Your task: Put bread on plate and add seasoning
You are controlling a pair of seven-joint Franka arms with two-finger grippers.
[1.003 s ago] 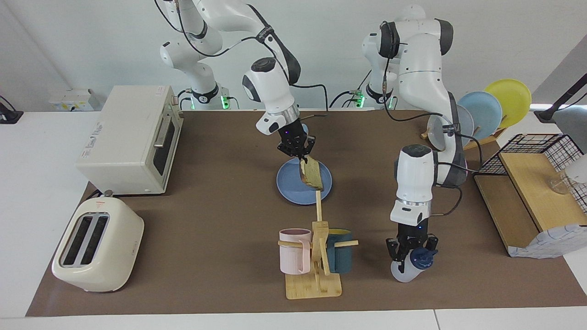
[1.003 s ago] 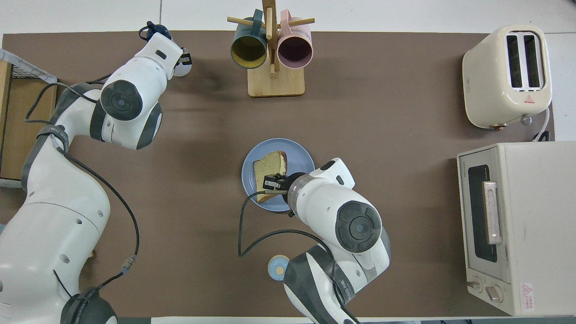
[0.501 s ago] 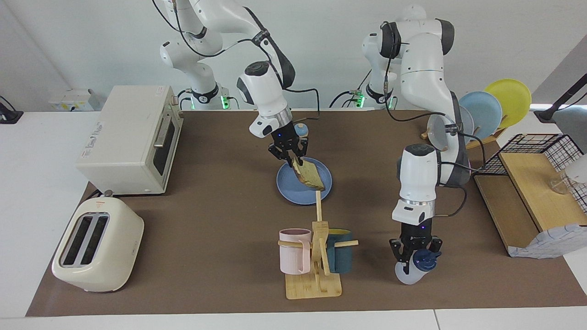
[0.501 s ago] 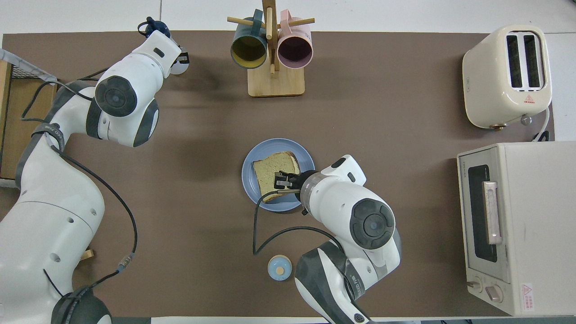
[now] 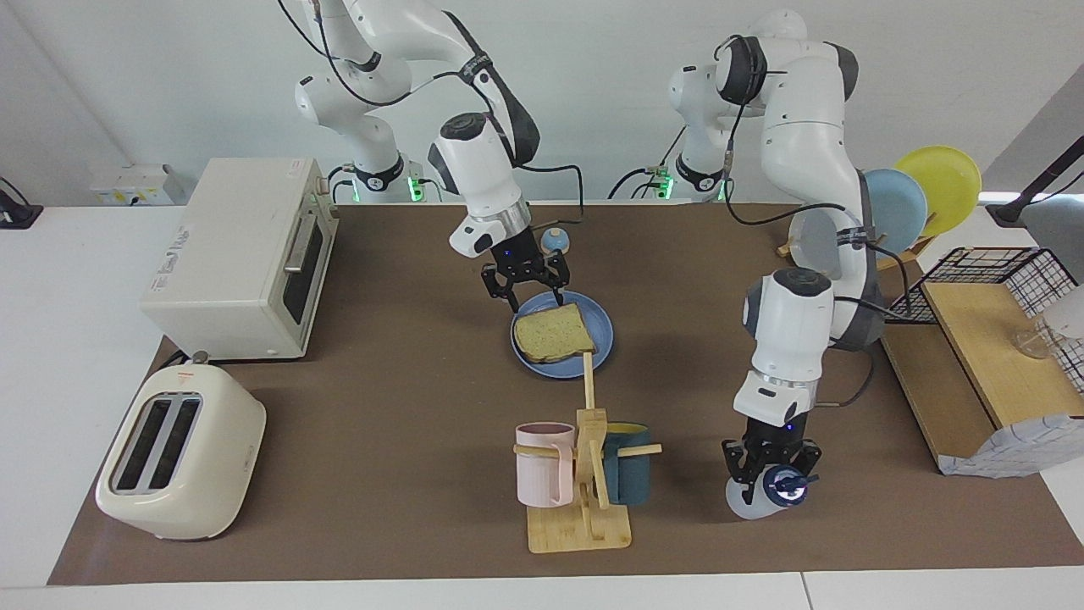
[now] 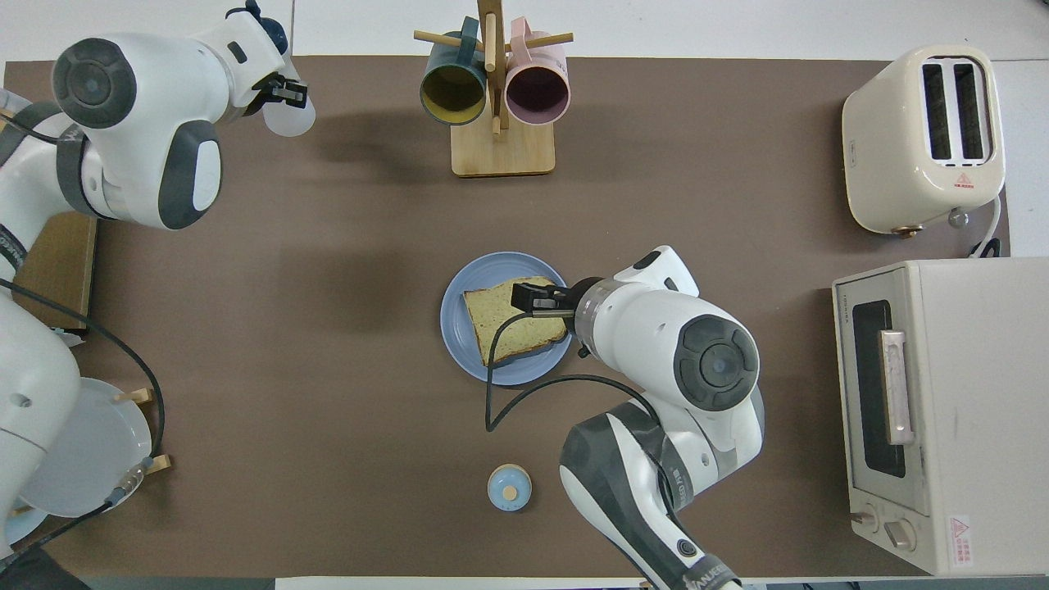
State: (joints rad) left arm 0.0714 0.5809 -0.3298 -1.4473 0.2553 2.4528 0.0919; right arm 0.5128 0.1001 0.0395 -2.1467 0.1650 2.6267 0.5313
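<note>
We see bare mat between the plate (image 5: pixel 604 341) and the bottle (image 5: pixel 749 501), an open lane. The mug stand (image 5: pixel 590 474) is off the straight line, farther out, its tall post (image 5: pixel 588 381) rising well clear of the plate's rim; the small dome (image 5: pixel 555 242) sits nearer the robots.
</note>
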